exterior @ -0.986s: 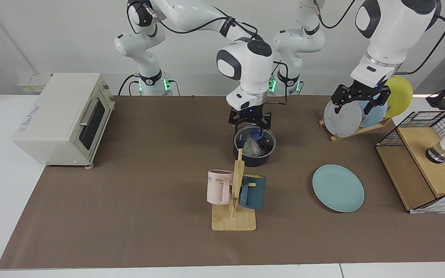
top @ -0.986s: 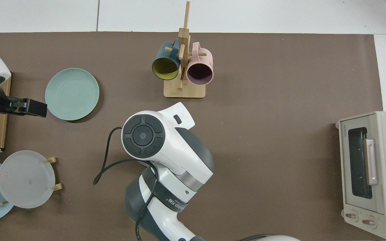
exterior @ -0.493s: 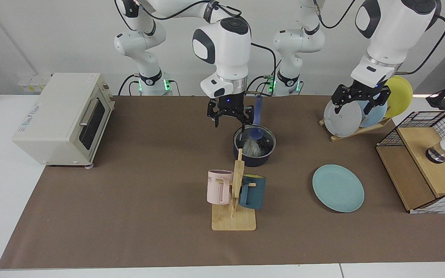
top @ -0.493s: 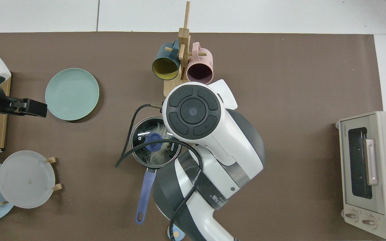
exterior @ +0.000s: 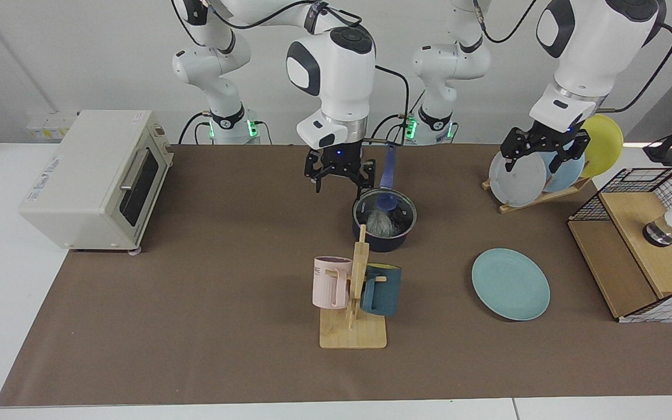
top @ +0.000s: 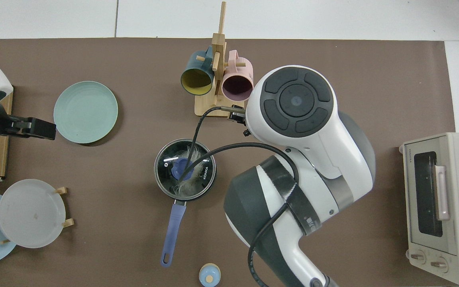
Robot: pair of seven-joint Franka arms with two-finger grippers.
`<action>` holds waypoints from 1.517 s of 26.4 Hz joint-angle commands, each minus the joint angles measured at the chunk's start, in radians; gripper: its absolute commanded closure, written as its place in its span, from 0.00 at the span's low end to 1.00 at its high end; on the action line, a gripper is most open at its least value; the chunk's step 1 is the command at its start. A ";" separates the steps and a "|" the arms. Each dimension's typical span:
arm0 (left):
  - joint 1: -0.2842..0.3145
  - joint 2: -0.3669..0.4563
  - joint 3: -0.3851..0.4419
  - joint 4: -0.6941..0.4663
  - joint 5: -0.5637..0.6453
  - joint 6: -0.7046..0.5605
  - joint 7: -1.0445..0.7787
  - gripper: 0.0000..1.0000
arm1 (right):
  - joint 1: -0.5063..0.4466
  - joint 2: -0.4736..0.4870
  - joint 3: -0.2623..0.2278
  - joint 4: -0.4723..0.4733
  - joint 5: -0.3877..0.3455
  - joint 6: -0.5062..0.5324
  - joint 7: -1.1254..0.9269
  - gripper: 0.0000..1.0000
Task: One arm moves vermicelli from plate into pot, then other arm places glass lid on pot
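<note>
At frame centre, my right gripper (exterior: 339,177) now up and left of the pot (exterior: 384,223), fingers spread, holding nothing, glass lid (top: 185,168) seated over vermicelli (top: 187,184), left gripper (exterior: 540,153) unmoved at upper right, parted, teal plate (exterior: 510,284) bare.

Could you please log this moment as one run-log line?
glass lid: on pot | vermicelli: inside | right gripper: open, raised | left gripper: open, waiting

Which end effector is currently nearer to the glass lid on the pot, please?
The right end effector is nearer, open, raised just beside the glass lid on the pot. The left end effector waits open far off at the plate rack.
</note>
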 commanded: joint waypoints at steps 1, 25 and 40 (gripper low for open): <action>-0.002 -0.010 0.004 -0.005 -0.010 -0.016 -0.004 0.00 | -0.028 -0.034 0.005 -0.033 -0.008 -0.020 -0.032 0.00; -0.003 -0.012 0.004 -0.005 -0.013 -0.021 -0.005 0.00 | -0.424 -0.165 0.008 -0.152 0.010 -0.074 -0.547 0.00; -0.003 -0.016 0.004 -0.011 -0.013 -0.024 0.000 0.00 | -0.501 -0.282 0.008 -0.276 0.095 -0.105 -0.647 0.00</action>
